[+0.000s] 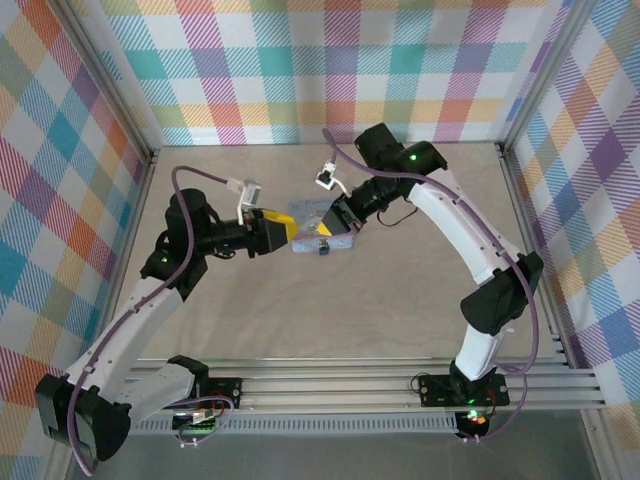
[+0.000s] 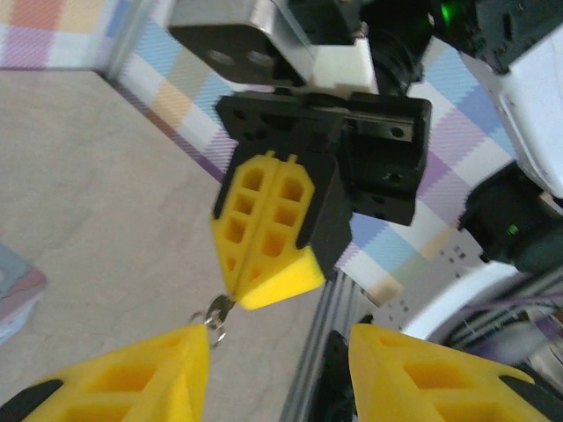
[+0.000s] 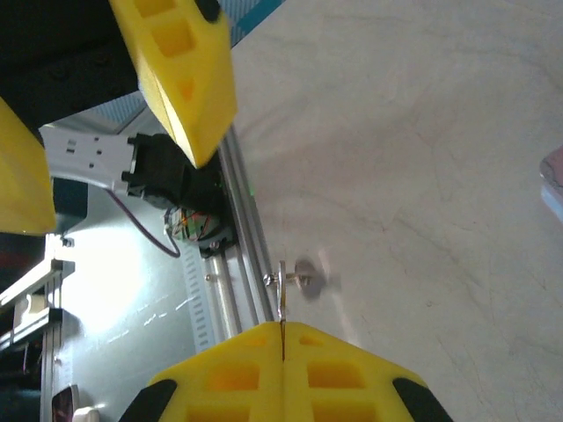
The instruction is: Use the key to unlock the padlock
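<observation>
Beige table (image 1: 400, 300) with bright checked walls (image 1: 330, 70) on three sides, and a metal rail (image 1: 350, 385) along the near edge. Near the middle of the table, a small pale box (image 1: 312, 218) with a picture on its lid. Just beside the near side of the box, the padlock (image 1: 324, 249), tiny and dark. Too small to tell if locked, or if touching the box.

Just left of the box, the left pincer (image 1: 284, 231), with yellow fingers (image 2: 149, 374) spread apart and nothing between them. By the right end of the box, the right pincer (image 1: 337, 227), its own yellow fingers pressed tight together, pinching the key (image 3: 282, 303). Just a thin bit of silver metal poking out past the fingertips, with a small ring (image 3: 304, 281) on it.

Both pincers pointing at each other, tips close. In the left wrist view, the ring right beside the tip of one left finger; touching or not, cannot tell. Key apart from the padlock.
</observation>
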Tool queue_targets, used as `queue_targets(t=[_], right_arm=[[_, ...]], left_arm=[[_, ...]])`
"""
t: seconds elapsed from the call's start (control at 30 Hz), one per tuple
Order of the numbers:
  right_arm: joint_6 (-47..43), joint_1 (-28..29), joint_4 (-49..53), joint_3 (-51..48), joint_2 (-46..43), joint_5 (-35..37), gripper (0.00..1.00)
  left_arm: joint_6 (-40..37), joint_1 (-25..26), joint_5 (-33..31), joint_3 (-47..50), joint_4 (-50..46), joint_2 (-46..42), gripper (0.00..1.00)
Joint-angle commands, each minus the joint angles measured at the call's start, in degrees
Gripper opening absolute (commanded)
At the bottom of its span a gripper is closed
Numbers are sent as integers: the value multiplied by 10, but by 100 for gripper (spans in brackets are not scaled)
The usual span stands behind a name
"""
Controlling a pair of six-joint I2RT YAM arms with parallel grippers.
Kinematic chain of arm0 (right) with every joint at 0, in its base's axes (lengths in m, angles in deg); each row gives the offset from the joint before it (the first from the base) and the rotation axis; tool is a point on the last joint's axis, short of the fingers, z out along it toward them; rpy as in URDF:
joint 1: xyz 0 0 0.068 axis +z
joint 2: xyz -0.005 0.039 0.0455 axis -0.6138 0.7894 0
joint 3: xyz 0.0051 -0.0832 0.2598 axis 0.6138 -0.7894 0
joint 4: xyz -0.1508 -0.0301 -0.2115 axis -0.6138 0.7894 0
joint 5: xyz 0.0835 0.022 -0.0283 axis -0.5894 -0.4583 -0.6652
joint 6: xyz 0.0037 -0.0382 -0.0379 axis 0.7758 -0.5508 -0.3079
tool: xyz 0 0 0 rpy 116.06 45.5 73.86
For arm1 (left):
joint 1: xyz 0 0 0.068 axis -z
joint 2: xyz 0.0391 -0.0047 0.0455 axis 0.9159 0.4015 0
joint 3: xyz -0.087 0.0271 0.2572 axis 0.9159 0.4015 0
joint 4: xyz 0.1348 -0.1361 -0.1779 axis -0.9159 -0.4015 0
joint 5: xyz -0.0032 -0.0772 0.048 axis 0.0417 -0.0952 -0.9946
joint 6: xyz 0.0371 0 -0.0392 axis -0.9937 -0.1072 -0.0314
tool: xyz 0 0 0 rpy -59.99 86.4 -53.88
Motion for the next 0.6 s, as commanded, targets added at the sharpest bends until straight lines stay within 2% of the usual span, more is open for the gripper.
queue_targets(t=[0.0, 0.27, 0.43, 0.57], right_arm=[[-69, 9, 35, 17, -20, -36, 0], [-99, 17, 50, 24, -22, -32, 0], [-106, 17, 51, 17, -24, -28, 0], [-108, 17, 46, 12, -27, -29, 0]], left_arm=[[-35, 23, 41, -27, 18, 21, 43], [-47, 31, 37, -27, -6, 41, 37], [-46, 31, 66, -32, -13, 58, 29], [-62, 31, 75, -36, -41, 64, 27]])
